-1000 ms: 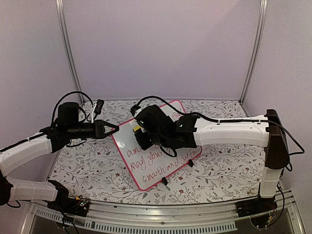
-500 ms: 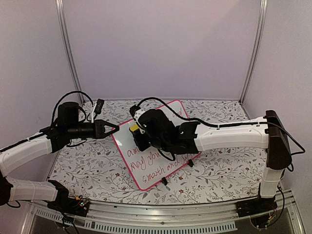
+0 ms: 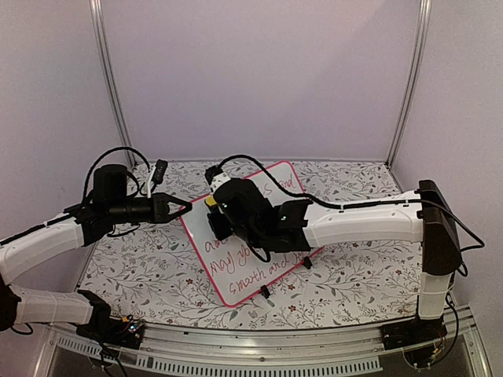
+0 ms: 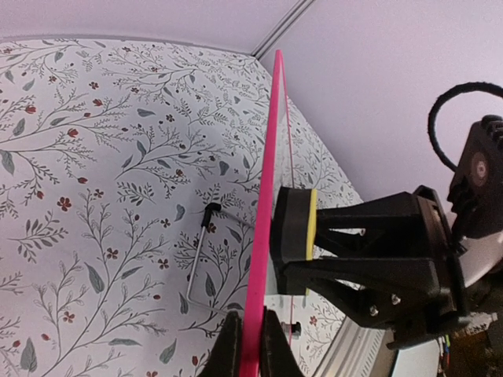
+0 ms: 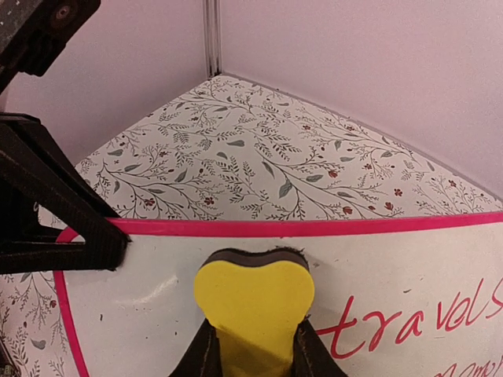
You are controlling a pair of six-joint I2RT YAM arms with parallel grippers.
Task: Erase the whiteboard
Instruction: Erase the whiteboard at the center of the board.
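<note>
Left wrist: I see the whiteboard (image 4: pixel 266 188) edge-on, left gripper (image 4: pixel 251 345) pinched on its pink frame | right wrist: right gripper (image 5: pixel 253 349) squeezes yellow eraser (image 5: pixel 253 302) against the board's blank corner | top: board mid-table, long axis diagonal, near-left to far-right.

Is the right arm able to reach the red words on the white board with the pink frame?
Probably yes. The right gripper presses its yellow foam eraser on the pink-framed white board, just beside the red words, with nothing between them. The left gripper pinches the frame.
</note>
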